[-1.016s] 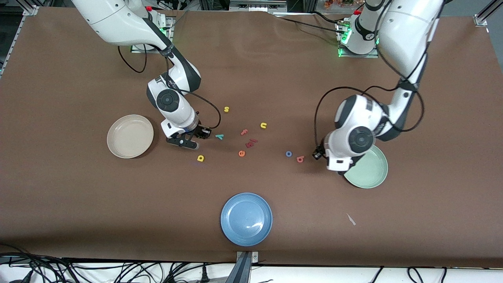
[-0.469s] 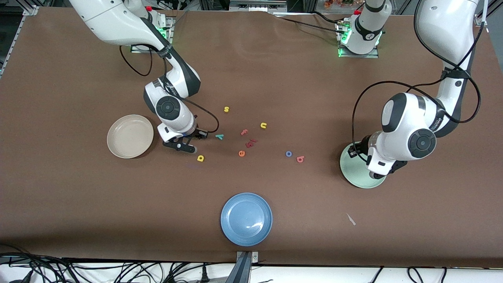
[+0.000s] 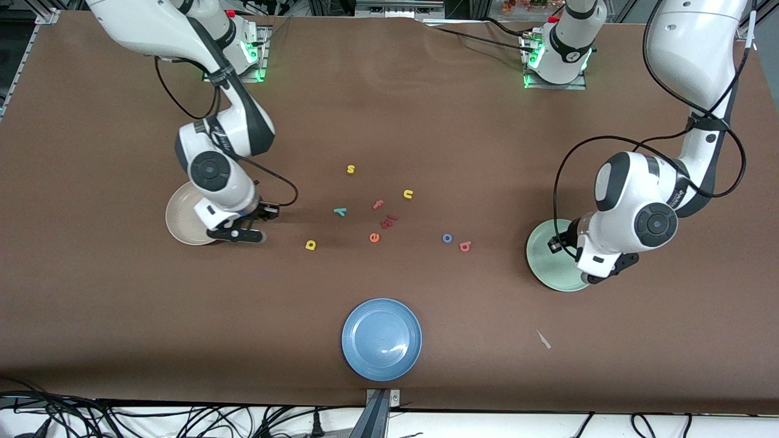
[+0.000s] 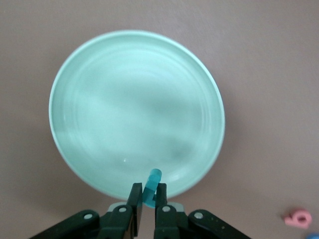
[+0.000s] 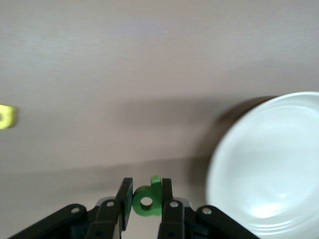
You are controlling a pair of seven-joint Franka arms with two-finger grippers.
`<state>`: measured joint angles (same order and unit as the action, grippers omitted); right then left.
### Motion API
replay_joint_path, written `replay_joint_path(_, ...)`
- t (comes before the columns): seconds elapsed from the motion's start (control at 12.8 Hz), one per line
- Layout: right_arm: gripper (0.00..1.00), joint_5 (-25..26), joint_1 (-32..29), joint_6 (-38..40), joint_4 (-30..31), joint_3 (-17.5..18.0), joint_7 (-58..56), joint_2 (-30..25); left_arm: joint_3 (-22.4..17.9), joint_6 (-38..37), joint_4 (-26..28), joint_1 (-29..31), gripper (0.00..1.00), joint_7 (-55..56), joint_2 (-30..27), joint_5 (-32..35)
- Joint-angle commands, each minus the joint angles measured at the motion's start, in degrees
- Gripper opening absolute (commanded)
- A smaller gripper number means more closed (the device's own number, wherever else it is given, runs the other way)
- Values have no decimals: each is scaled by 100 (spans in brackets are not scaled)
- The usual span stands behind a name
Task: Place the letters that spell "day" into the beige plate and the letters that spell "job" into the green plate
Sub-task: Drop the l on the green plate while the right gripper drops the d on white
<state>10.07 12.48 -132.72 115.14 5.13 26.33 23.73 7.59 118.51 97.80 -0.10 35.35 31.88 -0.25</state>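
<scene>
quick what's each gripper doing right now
Left gripper: shut on the teal j, over the green plate.
Right gripper: shut on the green d, beside the beige plate.

Hidden, cropped and unreadable parts

From the front, the right arm's wrist covers the edge of the beige plate point(image 3: 182, 222) toward the table's middle, and the left arm's wrist covers the green plate point(image 3: 548, 258) on the side toward its own end of the table. In the right wrist view the picture's edge cuts the beige plate off, and the yellow a point(image 5: 7, 117) is a blurred smear half out of frame. The teal j point(image 4: 151, 186) shows its tip above the left end effector point(image 4: 148, 204), and more of it between the fingers. The dark red bits point(image 3: 388, 221) beside the orange e point(image 3: 374, 237) are too small to read.
</scene>
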Motion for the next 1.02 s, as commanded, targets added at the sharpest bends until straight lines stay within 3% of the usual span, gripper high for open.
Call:
replay_joint_path(0.0, 0, 21, 0, -594, 728, -449, -932, -413, 40, 417, 20, 211, 0, -142, 318, 131)
replay_joint_path(0.23, 0, -40, -9, -1237, 1019, -811, -1944, -352, 40, 647, 20, 265, 0, -142, 608, 131)
replay_joint_path(0.31, 3, -93, -61, -1247, 1011, -829, -2295, -326, 40, 621, 12, 282, 39, -134, 600, 131)
replay_joint_path(0.39, 39, -258, -149, -1247, 1002, -821, -2508, -308, 40, 621, 3, 291, 99, -134, 591, 131)
replay_joint_path(0.47, 99, -469, -141, -1195, 985, -821, -2571, -308, 40, 603, -15, 291, 100, -134, 565, 140)
replay_joint_path(0.7, 100, -874, -124, -643, 696, -742, -2554, -308, 75, 533, -120, 247, 100, 42, 337, 122)
replay_joint_path(0.94, 100, -1620, 43, -185, 116, -584, -2431, -98, 102, 542, -540, -120, 100, 192, 371, 95)
